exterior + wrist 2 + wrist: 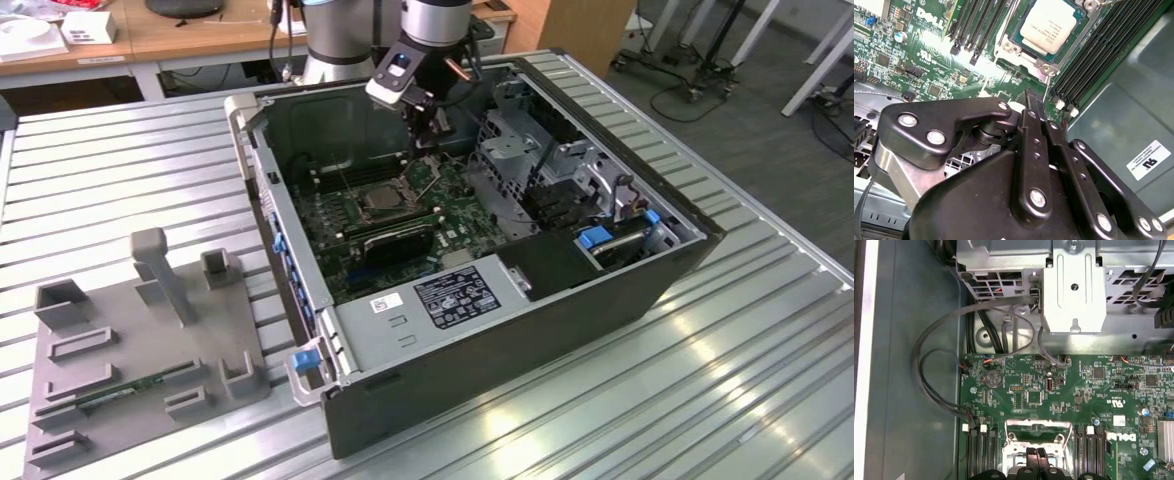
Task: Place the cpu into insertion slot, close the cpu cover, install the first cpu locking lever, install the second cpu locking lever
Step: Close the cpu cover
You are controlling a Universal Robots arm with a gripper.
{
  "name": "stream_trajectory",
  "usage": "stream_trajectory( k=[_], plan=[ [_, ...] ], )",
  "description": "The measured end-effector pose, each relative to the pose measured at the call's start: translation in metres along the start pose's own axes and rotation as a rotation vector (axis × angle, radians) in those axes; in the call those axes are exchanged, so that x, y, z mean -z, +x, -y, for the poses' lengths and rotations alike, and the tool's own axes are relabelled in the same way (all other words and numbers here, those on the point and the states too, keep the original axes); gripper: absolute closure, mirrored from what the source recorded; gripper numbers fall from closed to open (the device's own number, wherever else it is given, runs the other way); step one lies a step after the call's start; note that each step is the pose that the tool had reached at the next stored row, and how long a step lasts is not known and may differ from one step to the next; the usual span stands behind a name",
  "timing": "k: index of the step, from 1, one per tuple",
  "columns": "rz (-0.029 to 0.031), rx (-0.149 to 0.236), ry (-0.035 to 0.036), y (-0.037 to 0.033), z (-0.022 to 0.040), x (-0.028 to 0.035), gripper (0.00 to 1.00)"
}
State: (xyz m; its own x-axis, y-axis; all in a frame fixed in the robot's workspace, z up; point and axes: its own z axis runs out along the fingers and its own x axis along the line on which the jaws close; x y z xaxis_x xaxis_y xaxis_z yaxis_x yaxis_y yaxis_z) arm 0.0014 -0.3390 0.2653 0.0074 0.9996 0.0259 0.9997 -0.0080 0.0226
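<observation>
The silver arm ends in black linked fingers studded with silver screws.

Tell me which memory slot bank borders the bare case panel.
The bank beside the grey panel carrying the white label; the other bank has green board on its far side.

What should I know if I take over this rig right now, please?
Gripper: fingers together, just above the motherboard, beside the insertion slot.
The cpu is seated in the slot: done.
The cpu cover appears to be open, swung up away from the chip.
Locking levers: I cannot tell whether either is latched, so treat both as open.
</observation>
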Motion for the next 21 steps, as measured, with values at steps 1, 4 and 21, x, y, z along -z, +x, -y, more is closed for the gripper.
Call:
stream_trajectory(
  k=[1, 4, 21],
  plan=[
    [0.0000, 0.000, 0.0000, 0.0000, -0.0008, 0.0000, 0.89],
    [0.0000, 0.000, 0.0000, 0.0000, -0.0030, -0.0001, 0.89],
    [0.0000, 0.000, 0.0000, 0.0001, -0.0101, -0.0002, 0.89]
  ],
)
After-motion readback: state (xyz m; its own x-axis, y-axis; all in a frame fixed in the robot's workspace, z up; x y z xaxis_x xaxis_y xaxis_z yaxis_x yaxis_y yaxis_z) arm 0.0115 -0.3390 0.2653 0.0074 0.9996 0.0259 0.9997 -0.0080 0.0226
